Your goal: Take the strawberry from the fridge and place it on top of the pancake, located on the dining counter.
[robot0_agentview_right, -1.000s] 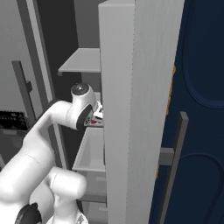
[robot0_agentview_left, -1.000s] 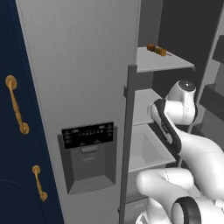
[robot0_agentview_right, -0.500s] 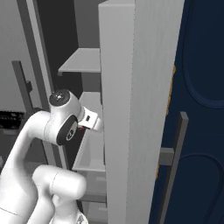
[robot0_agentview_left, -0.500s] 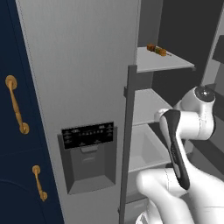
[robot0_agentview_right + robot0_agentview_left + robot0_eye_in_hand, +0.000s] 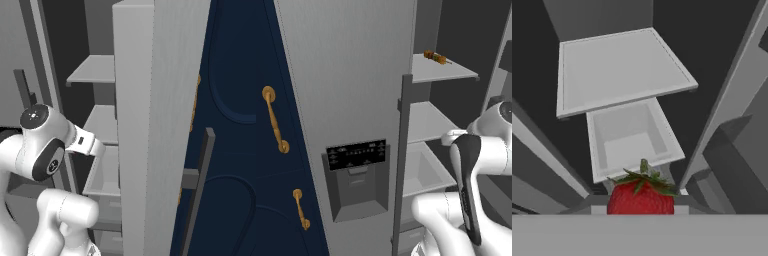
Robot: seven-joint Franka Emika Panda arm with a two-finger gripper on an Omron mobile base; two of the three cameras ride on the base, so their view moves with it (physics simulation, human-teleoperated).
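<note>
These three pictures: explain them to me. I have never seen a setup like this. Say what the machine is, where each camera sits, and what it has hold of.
The machine is a white robot arm on a driving base, in a rendered kitchen. Two cameras ride on the base behind the arm, one to its left and one to its right; both look into an open grey fridge beside navy cabinets. The third camera sits on the hand and looks along the gripper. There a red strawberry with green leaves sits right at the gripper, shut on it. Beyond lie bare grey shelves and a drawer. A brown skewer lies on the top shelf.
</note>
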